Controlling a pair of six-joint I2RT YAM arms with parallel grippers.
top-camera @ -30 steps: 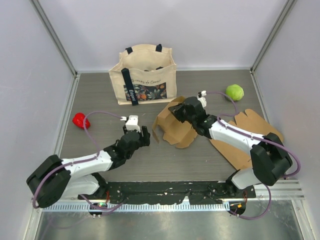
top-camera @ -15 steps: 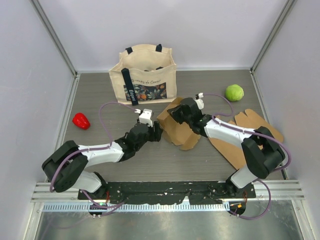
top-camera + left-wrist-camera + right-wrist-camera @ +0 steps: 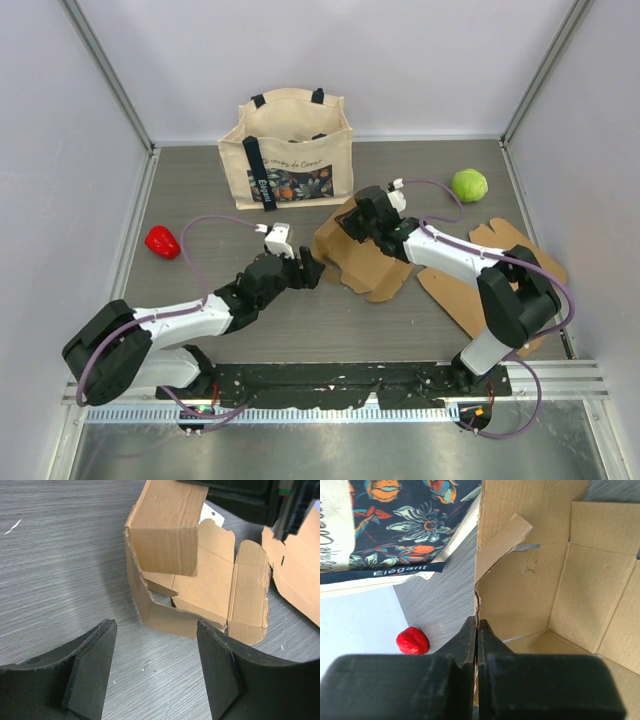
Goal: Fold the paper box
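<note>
The paper box (image 3: 362,264) is brown cardboard, half raised, with its flaps spread out at the table's middle. My right gripper (image 3: 360,222) is shut on the top edge of one upright wall, and the right wrist view shows its fingers (image 3: 470,640) pinching that torn edge of the box (image 3: 545,580). My left gripper (image 3: 311,268) is open just left of the box and holds nothing. In the left wrist view its fingers (image 3: 95,660) frame bare table, with the box (image 3: 165,545) a short way ahead and not touched.
A cream tote bag (image 3: 290,150) with a flower print stands behind the box. A red pepper (image 3: 161,241) lies at the left and a green ball (image 3: 468,184) at the back right. A flat cardboard sheet (image 3: 500,285) lies under the right arm. Walls close in three sides.
My left arm has moved a little to the right, so its open gripper is now close to the box's left side. The right gripper kept its hold and moved slightly down.
</note>
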